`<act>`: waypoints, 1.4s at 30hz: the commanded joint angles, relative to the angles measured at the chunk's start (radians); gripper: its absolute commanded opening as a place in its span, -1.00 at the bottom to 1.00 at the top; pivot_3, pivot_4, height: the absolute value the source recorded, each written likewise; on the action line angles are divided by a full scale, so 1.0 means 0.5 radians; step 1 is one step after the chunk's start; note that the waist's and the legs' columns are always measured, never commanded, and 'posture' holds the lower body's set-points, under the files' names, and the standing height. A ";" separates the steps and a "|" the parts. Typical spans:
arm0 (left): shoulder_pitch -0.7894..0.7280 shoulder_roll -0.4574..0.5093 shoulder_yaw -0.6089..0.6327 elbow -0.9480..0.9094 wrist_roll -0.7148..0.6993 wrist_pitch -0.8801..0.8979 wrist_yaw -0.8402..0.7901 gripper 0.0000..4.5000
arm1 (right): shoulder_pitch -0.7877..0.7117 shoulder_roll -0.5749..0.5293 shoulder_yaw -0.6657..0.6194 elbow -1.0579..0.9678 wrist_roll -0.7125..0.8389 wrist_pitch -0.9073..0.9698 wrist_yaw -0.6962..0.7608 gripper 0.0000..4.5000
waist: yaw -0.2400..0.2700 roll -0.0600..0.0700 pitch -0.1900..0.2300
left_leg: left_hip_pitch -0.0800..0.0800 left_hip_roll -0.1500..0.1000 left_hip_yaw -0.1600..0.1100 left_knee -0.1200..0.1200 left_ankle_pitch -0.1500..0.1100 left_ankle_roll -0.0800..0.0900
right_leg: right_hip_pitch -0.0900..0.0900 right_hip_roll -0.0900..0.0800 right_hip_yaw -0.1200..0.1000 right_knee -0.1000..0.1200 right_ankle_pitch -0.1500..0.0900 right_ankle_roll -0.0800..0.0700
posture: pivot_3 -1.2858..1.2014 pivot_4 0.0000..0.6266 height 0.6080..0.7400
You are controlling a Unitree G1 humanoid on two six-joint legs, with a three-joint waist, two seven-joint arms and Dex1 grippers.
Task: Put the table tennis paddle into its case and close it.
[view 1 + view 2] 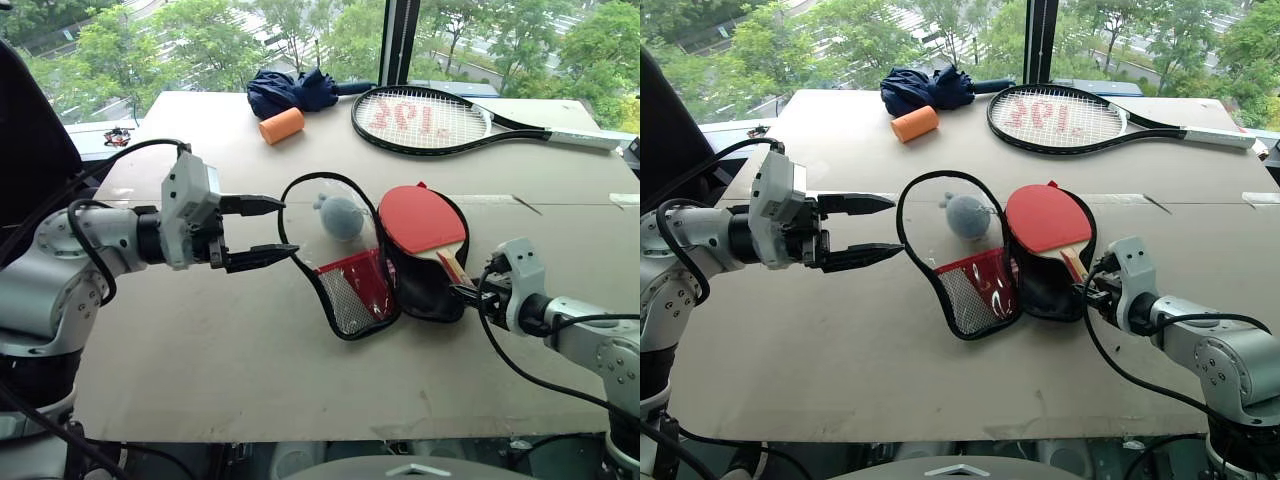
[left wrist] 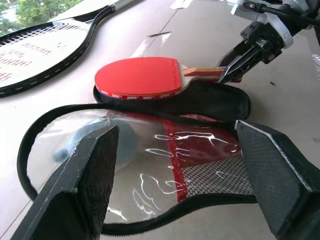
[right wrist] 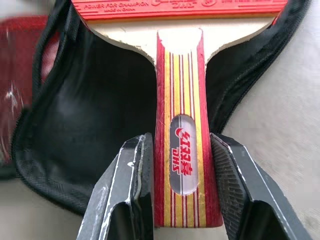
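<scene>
paddle (image 1: 420,218): matt red rubber face, striped varnished wood handle in the right pincer (image 3: 182,190);
case (image 2: 150,165): glossy clear plastic, mesh;
desk (image 1: 230,350): matt board

A round red rubber face is shown on the small wooden table tennis paddle (image 1: 420,219); its pale handle is striped lengthwise in red and gold, with a red logo on a silver oval. Beneath it, the flat paddle-shaped zip case (image 1: 352,285) is trimmed and lined in black, with clear plastic and red-and-black mesh. A grey-blue plush charm (image 1: 341,216) is seen through that plastic. Beyond the case, a black strung tennis racket (image 1: 430,120) bears red marks on white strings.
</scene>
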 commanded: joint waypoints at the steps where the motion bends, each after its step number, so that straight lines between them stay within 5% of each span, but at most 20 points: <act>1: -0.009 0.014 0.047 -0.055 0.004 -0.031 -0.003 0.69 | -0.021 0.112 -0.134 -0.160 -0.049 0.127 -0.131 -0.53 | 0.003 0.001 0.001 | 0.000 0.000 0.000 0.000 0.000 0.000 | 0.000 0.000 0.000 0.000 0.000 0.000 | 0.03 -0.52 1.00; 12: -0.047 0.002 0.003 -0.014 0.030 -0.052 -0.032 0.69 | 0.014 0.559 -0.013 -0.385 -0.138 0.303 -0.285 -0.53 | -0.017 0.009 0.005 | 0.002 0.002 0.002 -0.002 0.000 0.000 | -0.003 0.002 0.003 0.003 0.000 0.000 | 0.03 -0.52 1.00; 33: -0.032 0.023 0.025 -0.013 0.040 -0.059 -0.058 0.69 | 0.064 0.578 0.159 -0.250 -0.375 0.180 -0.180 -0.53 | -0.018 0.007 0.004 | 0.000 0.001 0.003 -0.003 0.000 -0.001 | -0.009 0.002 0.004 0.004 0.000 0.000 | 0.03 -0.52 1.00; 40: -0.023 0.015 0.023 -0.011 0.046 -0.060 -0.067 0.69 | 0.032 0.373 0.053 -0.347 -0.281 0.226 0.046 0.96 | -0.015 0.008 0.004 | 0.000 0.001 0.004 -0.002 0.000 0.000 | -0.009 0.001 0.004 0.004 0.000 0.000 | 0.03 -0.52 1.00; 42: -0.025 0.010 0.019 -0.009 0.048 -0.061 -0.069 0.69 | 0.032 0.343 0.044 -0.354 -0.276 0.228 0.069 0.96 | -0.016 0.007 0.004 | 0.000 0.001 0.004 -0.002 0.000 -0.001 | -0.009 0.001 0.004 0.004 0.000 0.000 | 0.03 -0.52 1.00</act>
